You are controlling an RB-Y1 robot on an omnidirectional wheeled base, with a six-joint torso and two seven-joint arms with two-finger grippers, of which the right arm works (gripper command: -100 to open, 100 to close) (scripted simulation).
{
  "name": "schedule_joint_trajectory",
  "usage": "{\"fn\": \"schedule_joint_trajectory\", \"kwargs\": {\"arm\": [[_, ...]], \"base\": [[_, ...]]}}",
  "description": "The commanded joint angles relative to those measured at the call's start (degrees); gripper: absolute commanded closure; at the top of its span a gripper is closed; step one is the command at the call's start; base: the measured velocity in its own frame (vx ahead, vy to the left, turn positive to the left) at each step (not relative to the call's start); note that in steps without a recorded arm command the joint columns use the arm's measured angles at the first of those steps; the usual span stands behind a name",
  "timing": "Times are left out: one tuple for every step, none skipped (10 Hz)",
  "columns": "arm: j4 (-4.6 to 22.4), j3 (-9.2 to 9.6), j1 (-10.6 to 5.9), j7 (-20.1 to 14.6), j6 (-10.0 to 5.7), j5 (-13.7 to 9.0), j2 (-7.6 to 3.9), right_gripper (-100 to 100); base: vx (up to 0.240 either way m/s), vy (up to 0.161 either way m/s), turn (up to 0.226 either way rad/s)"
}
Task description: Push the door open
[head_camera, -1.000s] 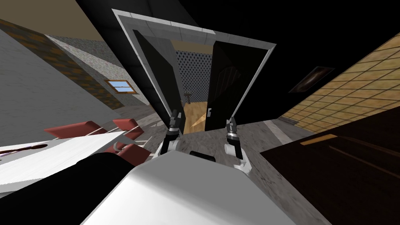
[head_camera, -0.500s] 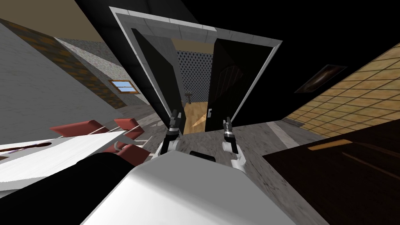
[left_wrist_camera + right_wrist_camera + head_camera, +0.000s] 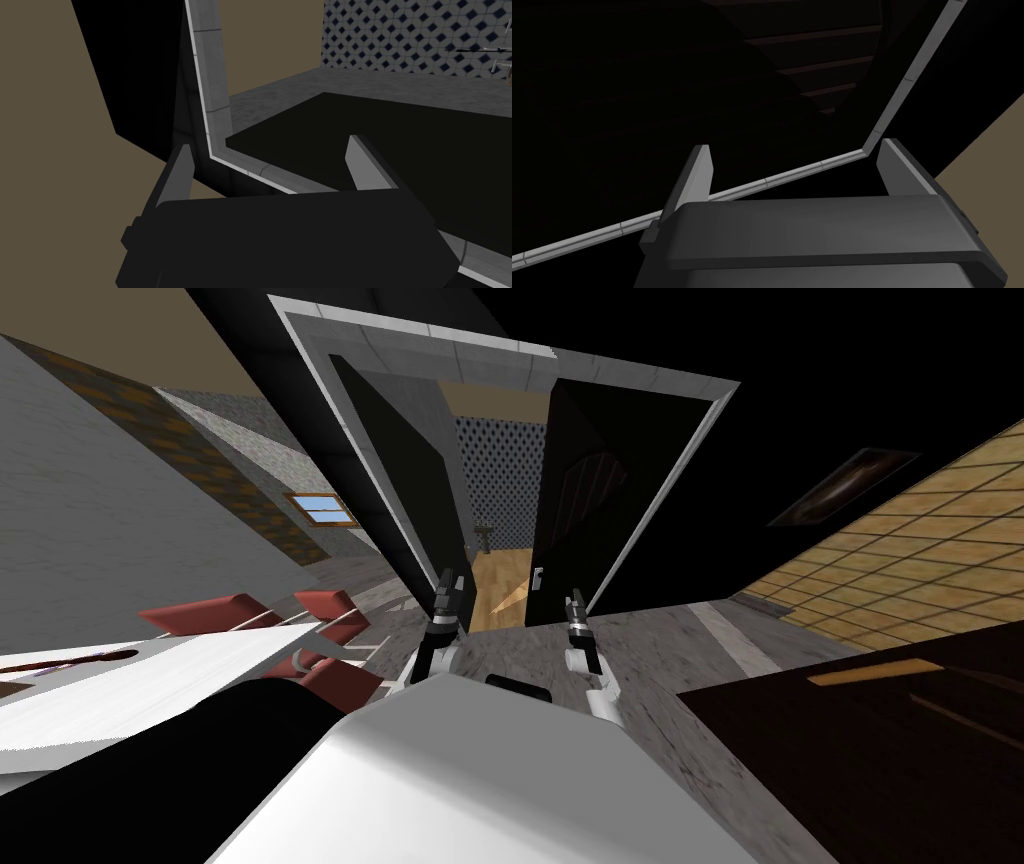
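Contact should land flat on the dark right door leaf [image 3: 585, 488] beside its handle [image 3: 537, 578]; right gripper [image 3: 574, 605] and left gripper [image 3: 448, 583] both have fingers spread, empty.

Grey mottled floor [image 3: 660, 633]; white table [image 3: 130, 688] with red chairs [image 3: 200, 616] at left; small window [image 3: 322, 510] beyond them; yellow tiled wall [image 3: 900, 548] at right; diamond-patterned wall [image 3: 500, 478] far ahead.

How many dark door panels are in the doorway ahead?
2. The left door panel stands beside the left gripper; the right door panel, bearing a small light handle, stands ahead of the right gripper. None seems hidden.
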Motion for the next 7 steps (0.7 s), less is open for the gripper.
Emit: {"fn": "schedule_joint_trajectory", "kwargs": {"arm": [[2.86,0.28,-2.04,-0.62,0.12,-0.04,-0.28,-100],[3.78,0.28,-2.04,-0.62,0.12,-0.04,-0.28,-100],[5.57,0.59,-3.65,-1.1,0.22,-0.05,-0.45,-100],[6.63,0.59,-3.65,-1.1,0.22,-0.05,-0.45,-100],[8.72,0.89,-5.25,-1.57,0.32,-0.05,-0.6,-100],[9.44,0.89,-5.25,-1.57,0.32,-0.05,-0.6,-100],[11.59,1.19,-6.82,-2.04,0.42,-0.05,-0.74,-100]], "base": [[0.056,-0.018,0.041],[0.048,-0.022,0.026],[0.053,-0.024,0.043],[0.043,-0.02,0.029],[0.05,-0.021,0.041],[0.042,-0.019,0.027],[0.048,-0.02,0.036]]}}
